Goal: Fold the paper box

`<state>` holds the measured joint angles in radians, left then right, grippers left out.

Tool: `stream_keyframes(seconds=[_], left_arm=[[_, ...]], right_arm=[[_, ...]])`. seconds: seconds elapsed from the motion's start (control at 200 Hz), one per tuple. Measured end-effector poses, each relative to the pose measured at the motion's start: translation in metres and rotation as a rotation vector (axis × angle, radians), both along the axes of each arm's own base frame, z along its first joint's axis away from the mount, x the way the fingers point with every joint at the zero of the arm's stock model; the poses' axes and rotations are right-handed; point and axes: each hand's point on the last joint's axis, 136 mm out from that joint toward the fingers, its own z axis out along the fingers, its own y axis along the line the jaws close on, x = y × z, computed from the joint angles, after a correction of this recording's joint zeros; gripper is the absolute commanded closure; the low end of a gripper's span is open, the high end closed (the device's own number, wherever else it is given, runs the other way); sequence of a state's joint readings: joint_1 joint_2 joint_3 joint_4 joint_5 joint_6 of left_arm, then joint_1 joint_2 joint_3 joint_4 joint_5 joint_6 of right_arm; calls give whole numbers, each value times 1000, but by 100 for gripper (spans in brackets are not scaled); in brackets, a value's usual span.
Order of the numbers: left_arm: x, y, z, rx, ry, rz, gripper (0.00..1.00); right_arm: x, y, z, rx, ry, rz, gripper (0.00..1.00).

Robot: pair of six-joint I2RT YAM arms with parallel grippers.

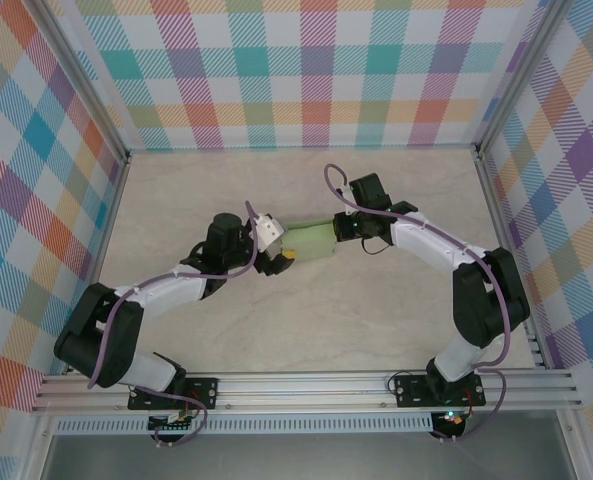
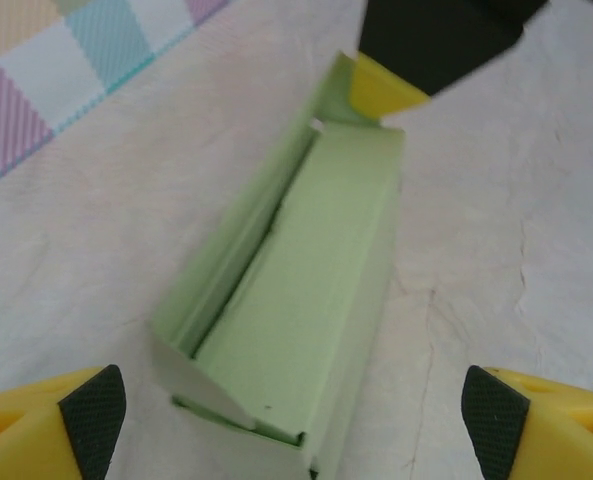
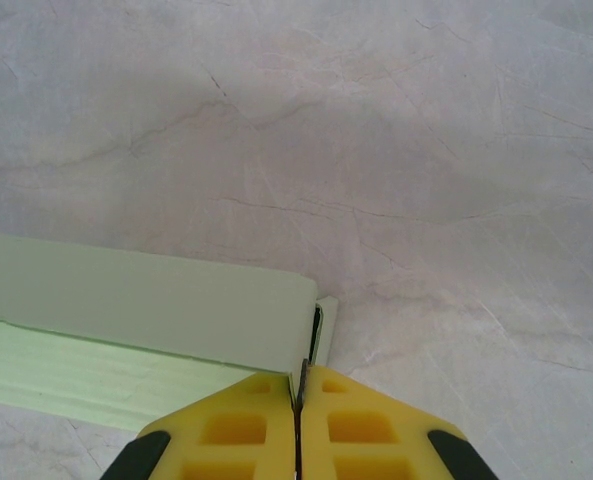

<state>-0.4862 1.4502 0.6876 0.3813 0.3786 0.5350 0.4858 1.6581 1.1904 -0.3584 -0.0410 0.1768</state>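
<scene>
Tightly, right jaws pinch the paper box [image 3: 146, 300]; left jaws stand wide.

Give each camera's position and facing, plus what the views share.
Top external: above and behind the bases, facing down on the table; both arms show, meeting at the paper box.
Left wrist: on the left arm, facing along the box; left end effector open, right end effector at the far end.
Right wrist: on the right arm, facing down at the box's end; its fingers shut on a flap.
Shared: the box, in all three.
</scene>
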Motion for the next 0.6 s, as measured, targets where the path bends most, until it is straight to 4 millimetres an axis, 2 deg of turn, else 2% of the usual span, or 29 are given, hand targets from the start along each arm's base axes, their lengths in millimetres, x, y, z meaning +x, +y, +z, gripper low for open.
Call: stream_keyframes(seconds=[0.095,0.255,0.395,0.475,0.565,0.6], left_arm=[[0,-1,-8,30,-29,-30,9],[8,0,2,37,-148,-26,9],[16,2,0,56,-200,-10,5],[19,2,-5,69,-210,-11,11],[19,0,-10,89,-211,-37,24],[19,-2,-13,96,-204,-54,27]], right_arm=[[0,0,0,-4,-3,7,93],[0,0,0,-8,-7,14,93],[0,0,0,-15,-12,27,94],[0,0,-1,-18,-14,32,94],[0,0,-1,-21,-15,36,94],[0,0,-1,-21,-16,37,94]])
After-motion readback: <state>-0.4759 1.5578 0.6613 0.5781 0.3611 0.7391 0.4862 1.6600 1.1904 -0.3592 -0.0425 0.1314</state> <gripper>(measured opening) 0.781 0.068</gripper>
